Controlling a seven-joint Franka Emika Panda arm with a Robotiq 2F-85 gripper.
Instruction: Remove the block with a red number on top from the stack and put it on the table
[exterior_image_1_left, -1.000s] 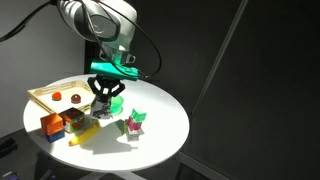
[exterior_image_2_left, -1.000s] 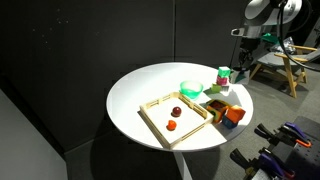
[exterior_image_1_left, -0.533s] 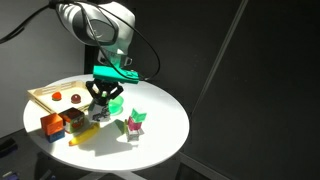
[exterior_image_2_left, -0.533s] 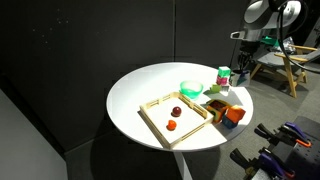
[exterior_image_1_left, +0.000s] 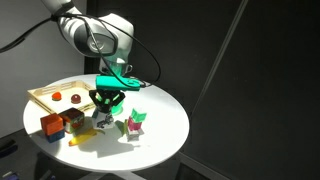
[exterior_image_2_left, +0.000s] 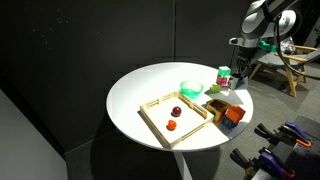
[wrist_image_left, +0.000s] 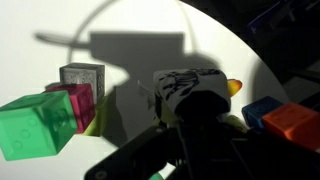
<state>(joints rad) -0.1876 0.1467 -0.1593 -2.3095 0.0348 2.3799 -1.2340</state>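
My gripper (exterior_image_1_left: 103, 113) is shut on the block with black and white faces (exterior_image_1_left: 102, 121) and holds it over the white round table (exterior_image_1_left: 160, 135), between the wooden tray and the pink-and-green cube (exterior_image_1_left: 133, 123). I cannot tell whether the block touches the table. In the wrist view the block (wrist_image_left: 185, 88) fills the jaws (wrist_image_left: 187, 104); its red mark is not visible. The pink cube (wrist_image_left: 72, 102) stands to the left with a green cube (wrist_image_left: 35, 125) on top of it. In an exterior view the gripper (exterior_image_2_left: 239, 80) hangs beside the green-topped cube (exterior_image_2_left: 223, 75).
A shallow wooden tray (exterior_image_1_left: 45, 92) with small red pieces lies at one side. Orange-and-blue cubes (exterior_image_1_left: 50, 125) and a yellow piece (exterior_image_1_left: 85, 133) stand near the table's edge. A green bowl (exterior_image_2_left: 190, 88) sits beside the tray (exterior_image_2_left: 160, 120).
The gripper has come down toward the table with the black-and-white block in it and shifted slightly toward the pink-and-green cube.
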